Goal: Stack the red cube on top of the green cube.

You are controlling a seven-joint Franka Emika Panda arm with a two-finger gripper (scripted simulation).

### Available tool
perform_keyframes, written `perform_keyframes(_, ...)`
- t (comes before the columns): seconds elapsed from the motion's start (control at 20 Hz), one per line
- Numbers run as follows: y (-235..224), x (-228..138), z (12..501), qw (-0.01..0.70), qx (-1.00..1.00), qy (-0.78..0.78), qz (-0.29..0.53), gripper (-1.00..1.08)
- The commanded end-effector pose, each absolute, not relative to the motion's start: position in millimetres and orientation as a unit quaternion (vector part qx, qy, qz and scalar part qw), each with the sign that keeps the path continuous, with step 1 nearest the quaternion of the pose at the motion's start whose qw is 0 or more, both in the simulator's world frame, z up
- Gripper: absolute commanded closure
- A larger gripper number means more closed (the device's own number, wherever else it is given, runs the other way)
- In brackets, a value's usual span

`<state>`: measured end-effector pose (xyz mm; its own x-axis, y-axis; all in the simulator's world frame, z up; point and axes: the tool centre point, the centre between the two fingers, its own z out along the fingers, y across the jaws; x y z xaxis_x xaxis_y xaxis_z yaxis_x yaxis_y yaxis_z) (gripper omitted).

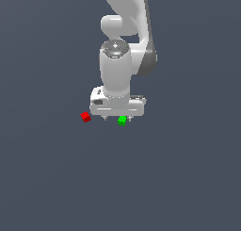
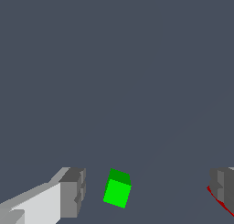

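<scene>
The red cube (image 1: 85,117) lies on the grey floor, just off the exterior view's left side of the hand. The green cube (image 1: 122,120) lies under the hand, toward the exterior view's right. My white gripper (image 1: 116,117) points down over them, open and empty. In the wrist view the gripper (image 2: 148,191) has its fingers (image 2: 73,193) wide apart. The green cube (image 2: 117,189) sits between them, nearer one finger and touching neither. Only a thin edge of the red cube (image 2: 218,201) shows there, beside the other finger at the frame's border.
The plain dark grey floor (image 1: 179,178) extends all around. The white arm (image 1: 124,32) rises behind and above the hand. No other objects show.
</scene>
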<state>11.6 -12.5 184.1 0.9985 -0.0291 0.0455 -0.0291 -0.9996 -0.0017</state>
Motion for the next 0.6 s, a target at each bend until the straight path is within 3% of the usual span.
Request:
perform_keyframes(0.0,-13,12,184,0.001,-1.000,0.015,-0.023,-0.92)
perform_keyframes(0.55,-25,-4,174,0.000,-1.000,-0.015,-0.021,-0.92)
